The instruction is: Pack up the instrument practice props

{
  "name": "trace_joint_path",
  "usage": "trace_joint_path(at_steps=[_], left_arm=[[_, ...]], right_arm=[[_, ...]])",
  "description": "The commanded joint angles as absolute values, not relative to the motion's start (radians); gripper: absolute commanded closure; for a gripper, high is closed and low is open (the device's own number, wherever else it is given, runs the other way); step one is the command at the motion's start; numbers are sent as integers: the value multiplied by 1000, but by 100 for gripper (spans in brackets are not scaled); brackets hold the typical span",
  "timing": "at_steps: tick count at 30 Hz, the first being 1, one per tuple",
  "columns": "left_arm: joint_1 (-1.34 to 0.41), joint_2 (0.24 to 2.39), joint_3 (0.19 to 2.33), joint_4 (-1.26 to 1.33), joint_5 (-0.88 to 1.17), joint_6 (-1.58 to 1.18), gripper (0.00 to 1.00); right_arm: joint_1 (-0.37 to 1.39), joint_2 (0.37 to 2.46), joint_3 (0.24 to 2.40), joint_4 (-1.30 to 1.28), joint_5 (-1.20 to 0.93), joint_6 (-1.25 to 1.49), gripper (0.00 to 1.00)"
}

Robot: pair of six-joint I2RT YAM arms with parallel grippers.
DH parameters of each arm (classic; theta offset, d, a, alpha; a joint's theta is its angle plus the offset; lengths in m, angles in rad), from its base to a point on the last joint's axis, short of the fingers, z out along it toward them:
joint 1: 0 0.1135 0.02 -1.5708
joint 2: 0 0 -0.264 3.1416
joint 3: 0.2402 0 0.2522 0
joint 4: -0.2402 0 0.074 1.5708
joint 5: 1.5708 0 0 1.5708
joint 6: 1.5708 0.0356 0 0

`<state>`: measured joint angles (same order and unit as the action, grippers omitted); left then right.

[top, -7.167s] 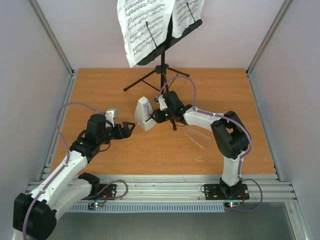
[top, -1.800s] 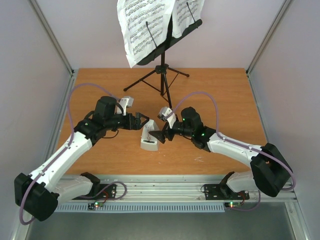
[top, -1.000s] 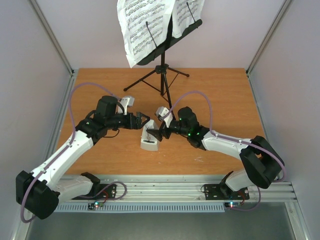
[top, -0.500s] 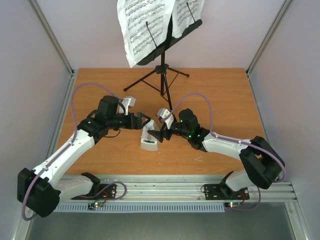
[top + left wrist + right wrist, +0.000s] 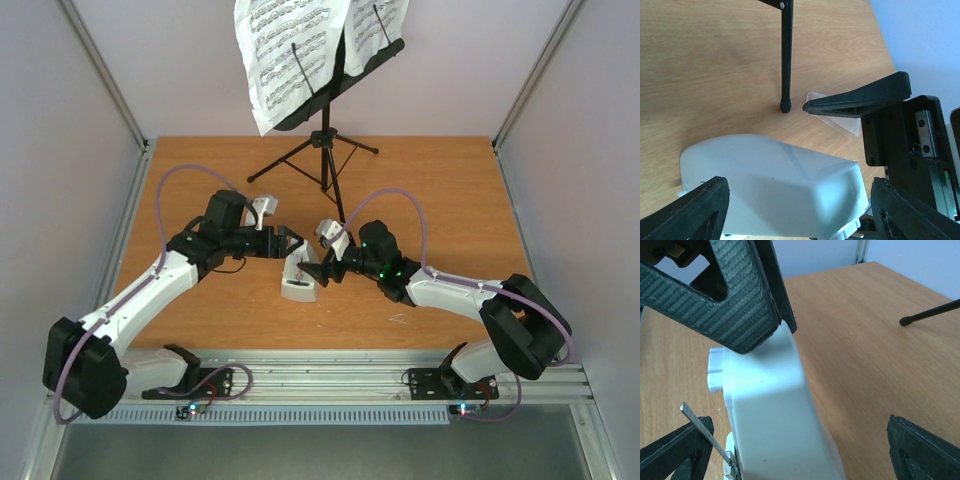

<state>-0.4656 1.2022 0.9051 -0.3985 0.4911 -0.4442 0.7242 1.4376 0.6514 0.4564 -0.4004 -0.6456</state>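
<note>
The pale grey metronome (image 5: 297, 277) stands on the table between both grippers. My left gripper (image 5: 292, 243) straddles its top from the left, open; in the left wrist view the metronome (image 5: 775, 192) fills the gap between the fingers (image 5: 695, 215). My right gripper (image 5: 313, 270) is open around it from the right, and its wrist view shows the metronome (image 5: 775, 425) with its thin metal rod (image 5: 705, 430). The black music stand (image 5: 325, 160) with white sheet-music pages (image 5: 290, 55) stands at the back. A clear plastic cover (image 5: 837, 120) lies behind the right finger.
A stand leg (image 5: 786, 55) ends just beyond the metronome; its tip (image 5: 930, 315) shows at the right. The left finger (image 5: 725, 295) crosses above the metronome. Grey side walls (image 5: 90, 120) close in the wooden table (image 5: 450, 190).
My left arm has reached further right over the metronome and its jaws have narrowed a little. The right gripper has risen, turned and opened wide, and the metronome has stayed put.
</note>
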Motion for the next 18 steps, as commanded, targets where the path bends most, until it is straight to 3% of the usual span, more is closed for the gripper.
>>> trace_joint_path(at_steps=[1,18], left_arm=[[-460,1221,923,-345,529,-433,22],[-460,1244,913,-316,560,-436,38]], right_arm=[[730,1423,647,498,-397,-658,5],[713,1447,650,532,-424,-621,8]])
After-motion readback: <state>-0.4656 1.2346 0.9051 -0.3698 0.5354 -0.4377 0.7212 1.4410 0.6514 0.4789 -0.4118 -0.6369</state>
